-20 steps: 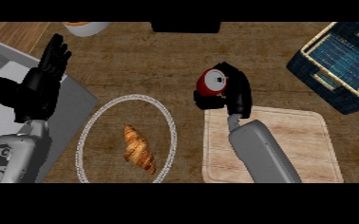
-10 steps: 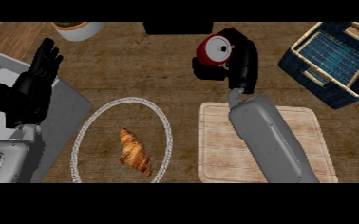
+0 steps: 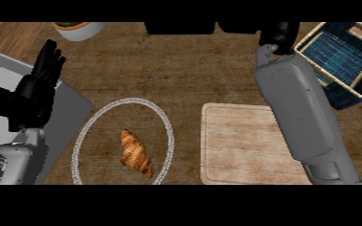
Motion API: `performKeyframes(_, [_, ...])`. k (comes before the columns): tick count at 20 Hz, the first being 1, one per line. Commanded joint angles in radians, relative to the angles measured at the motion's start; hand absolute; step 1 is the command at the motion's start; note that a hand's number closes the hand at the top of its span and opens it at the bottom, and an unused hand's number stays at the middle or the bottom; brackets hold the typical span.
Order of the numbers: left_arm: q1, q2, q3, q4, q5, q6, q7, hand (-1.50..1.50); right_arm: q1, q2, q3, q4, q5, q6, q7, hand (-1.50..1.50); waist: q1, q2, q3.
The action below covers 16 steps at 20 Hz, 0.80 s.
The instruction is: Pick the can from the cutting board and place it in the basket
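My right hand is at the top of the head view, just left of the dark blue basket with its tan rim. Its fingers are curled and only its black back shows. The can is hidden by the hand and the view's top edge. The grey right forearm runs down over the right side of the wooden cutting board, which has nothing showing on it. My left hand rests open at the left edge, fingers up.
A round plate with a croissant lies left of the board. A white bowl stands at the top left. A dark object sits at the top middle. A grey slab lies under the left hand.
My right hand has carried the can up off the board and to the right, up to the basket's left side. The can has passed out of sight. The left hand has stayed still.
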Motion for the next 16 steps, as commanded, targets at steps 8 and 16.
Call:
performKeyframes(8, [0.001,-0.023,-0.004,0.089,0.002,-0.027,0.049,0.0,-0.181,-0.166,-0.136,0.224,0.026,0.048,0.014,1.5,0.005,0.017,-0.018])
performKeyframes(16, [0.01,-0.032,-0.007,0.045,-0.006,-0.03,0.073,0.0,-0.274,-0.267,-0.192,0.48,0.008,0.126,-0.092,1.5,0.024,0.021,-0.017])
